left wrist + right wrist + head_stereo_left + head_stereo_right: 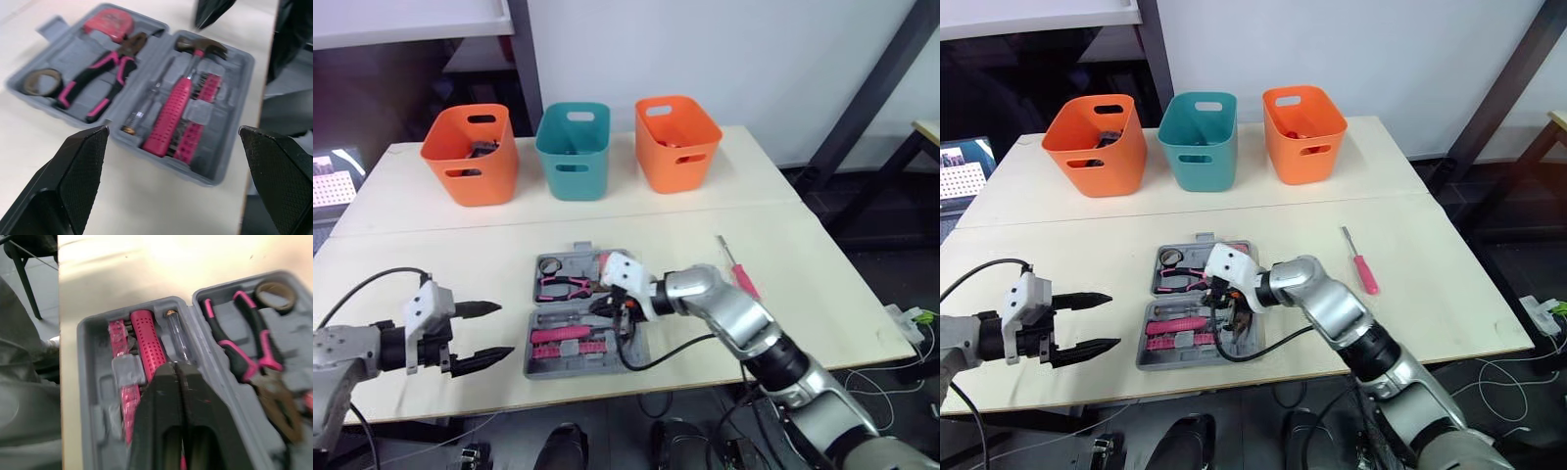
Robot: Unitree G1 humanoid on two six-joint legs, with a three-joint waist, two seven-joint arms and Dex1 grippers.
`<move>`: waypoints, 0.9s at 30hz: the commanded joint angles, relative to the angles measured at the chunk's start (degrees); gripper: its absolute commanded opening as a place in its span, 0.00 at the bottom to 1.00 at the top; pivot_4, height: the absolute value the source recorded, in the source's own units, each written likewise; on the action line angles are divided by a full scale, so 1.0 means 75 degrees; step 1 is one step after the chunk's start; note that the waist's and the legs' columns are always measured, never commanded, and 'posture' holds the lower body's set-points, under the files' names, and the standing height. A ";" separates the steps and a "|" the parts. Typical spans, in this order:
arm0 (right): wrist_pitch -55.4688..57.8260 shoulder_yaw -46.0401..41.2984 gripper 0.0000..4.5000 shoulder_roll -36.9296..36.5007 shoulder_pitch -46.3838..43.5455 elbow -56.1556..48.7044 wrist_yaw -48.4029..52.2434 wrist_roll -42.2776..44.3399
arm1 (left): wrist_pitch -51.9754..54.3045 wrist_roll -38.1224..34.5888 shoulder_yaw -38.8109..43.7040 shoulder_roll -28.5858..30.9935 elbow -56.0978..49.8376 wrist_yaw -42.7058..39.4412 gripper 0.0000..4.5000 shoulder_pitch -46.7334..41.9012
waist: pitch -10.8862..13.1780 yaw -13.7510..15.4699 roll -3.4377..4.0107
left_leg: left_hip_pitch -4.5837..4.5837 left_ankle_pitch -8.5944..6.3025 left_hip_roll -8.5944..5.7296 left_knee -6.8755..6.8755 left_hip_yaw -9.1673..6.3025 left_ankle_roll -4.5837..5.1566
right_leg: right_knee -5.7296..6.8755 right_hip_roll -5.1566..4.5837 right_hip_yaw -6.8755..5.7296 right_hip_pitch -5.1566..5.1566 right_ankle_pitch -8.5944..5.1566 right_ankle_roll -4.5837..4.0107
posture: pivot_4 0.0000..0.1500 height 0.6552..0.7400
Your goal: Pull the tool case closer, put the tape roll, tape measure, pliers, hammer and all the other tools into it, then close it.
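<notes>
On the worktop [822, 294], the tool case [220, 137] lies open before us, with pliers [98, 83], hammer [178, 107], tape measure [105, 24] and tape roll [41, 82] bedded in its trays. Our right end effector [178, 367] hovers over the hammer's half, fingers pressed together. One red-handled screwdriver [739, 266] lies loose to the case's right, its long axis running away from us, nearer the right arm. Our left end effector [504, 329] hangs spread wide, left of the case. We judge the screwdriver comes next.
</notes>
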 commanded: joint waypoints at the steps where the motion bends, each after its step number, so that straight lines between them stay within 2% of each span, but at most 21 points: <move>1: -0.0197 0.0146 0.01 0.0414 -0.0193 0.0511 -0.0119 -0.0158 | -0.0028 -0.0119 0.0120 0.0128 -0.0094 -0.0082 1.00 -0.0033 | 0.0000 0.0016 0.0000 | 0.0000 0.0000 0.0002 -0.0001 -0.0001 0.0000 | 0.0000 0.0002 0.0000 0.0000 0.0001 0.0002 | 1.00 1.00; 11: -0.0031 0.0610 0.01 0.1020 -0.0223 0.1893 -0.0241 -0.0598 | 0.0153 -0.0207 0.0369 0.0246 -0.0507 0.0037 1.00 0.0289 | -0.0001 0.0013 -0.0001 | 0.0002 0.0000 0.0007 -0.0001 -0.0002 0.0000 | 0.0001 0.0006 0.0000 0.0001 0.0002 -0.0006 | 1.00 1.00; 23: 0.0821 0.1092 0.01 0.0982 0.0106 0.2642 0.0216 -0.0775 | 0.0128 -0.0157 0.0455 0.0285 -0.0543 0.0063 1.00 0.0447 | -0.0095 0.0016 0.0028 | 0.0018 0.0000 0.0034 -0.0002 0.0004 0.0000 | 0.0000 0.0033 -0.0001 0.0006 0.0010 -0.0026 | 1.00 1.00; 27: 0.0492 0.1099 0.01 0.1146 0.0275 0.3241 0.0173 -0.0912 | 0.0171 -0.0149 0.0442 0.0325 -0.0589 0.0081 1.00 0.0429 | -0.0156 0.0008 0.0033 | 0.0025 0.0000 0.0033 -0.0006 0.0006 0.0000 | -0.0004 0.0032 -0.0001 0.0017 0.0008 -0.0026 | 1.00 1.00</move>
